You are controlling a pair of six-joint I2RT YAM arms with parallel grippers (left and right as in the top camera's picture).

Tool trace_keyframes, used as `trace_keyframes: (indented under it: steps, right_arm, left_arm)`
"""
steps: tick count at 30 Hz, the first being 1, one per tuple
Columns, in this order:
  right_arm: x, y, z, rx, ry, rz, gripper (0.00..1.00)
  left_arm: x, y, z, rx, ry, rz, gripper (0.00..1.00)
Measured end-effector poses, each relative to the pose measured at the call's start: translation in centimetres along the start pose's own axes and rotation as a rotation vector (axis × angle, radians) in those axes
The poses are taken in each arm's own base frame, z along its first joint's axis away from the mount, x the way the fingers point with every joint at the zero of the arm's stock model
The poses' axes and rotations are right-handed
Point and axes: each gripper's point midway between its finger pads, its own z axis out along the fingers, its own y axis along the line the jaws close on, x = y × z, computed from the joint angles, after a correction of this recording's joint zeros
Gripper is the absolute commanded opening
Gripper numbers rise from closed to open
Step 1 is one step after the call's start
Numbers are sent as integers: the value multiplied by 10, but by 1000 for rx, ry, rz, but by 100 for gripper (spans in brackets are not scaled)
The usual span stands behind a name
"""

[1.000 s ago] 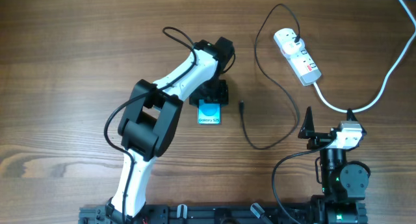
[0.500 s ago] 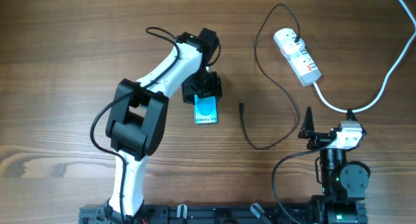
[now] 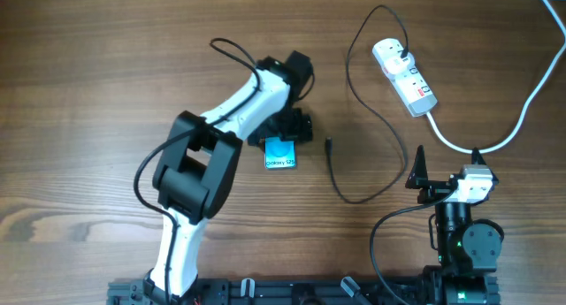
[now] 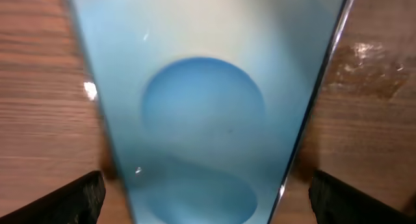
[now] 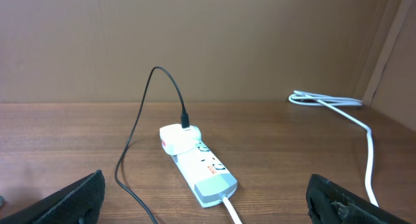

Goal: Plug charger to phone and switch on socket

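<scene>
Left arm (image 3: 252, 100) reaching out, right arm (image 3: 464, 234) folded up.
The left arm stretches from 7 o'clock toward the centre, wrist tipped down, left jaws parted. The right arm sits tucked at 5 o'clock, right jaws wide apart, facing 12 o'clock.

Phone (image 3: 282, 153) text: "Galaxy S25", dark letters.
Text location: white band (image 3: 282, 164) at the near end of the cyan screen, overhead view.
Socket (image 3: 405, 75) markings: red, too small to read.
</scene>
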Motion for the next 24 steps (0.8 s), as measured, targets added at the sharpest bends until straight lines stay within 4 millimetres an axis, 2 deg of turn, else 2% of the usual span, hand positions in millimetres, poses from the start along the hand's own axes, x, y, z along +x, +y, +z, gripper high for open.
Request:
trace_keyframes:
  steps: [7,10,16,24]
  right_arm:
    - [0,0,0,0,0,0,100]
    - [0,0,0,0,0,0,100]
    - [0,0,0,0,0,0,100]
    - [0,0,0,0,0,0,100]
  left_arm:
    - [2,-5,1,6,-37,-8,100]
    - [2,-3,0,-1,-42,-13,92]
    - [1,-1,0,-8,-47,-21,87]
    - [0,1,0,-17,-54,-22,91]
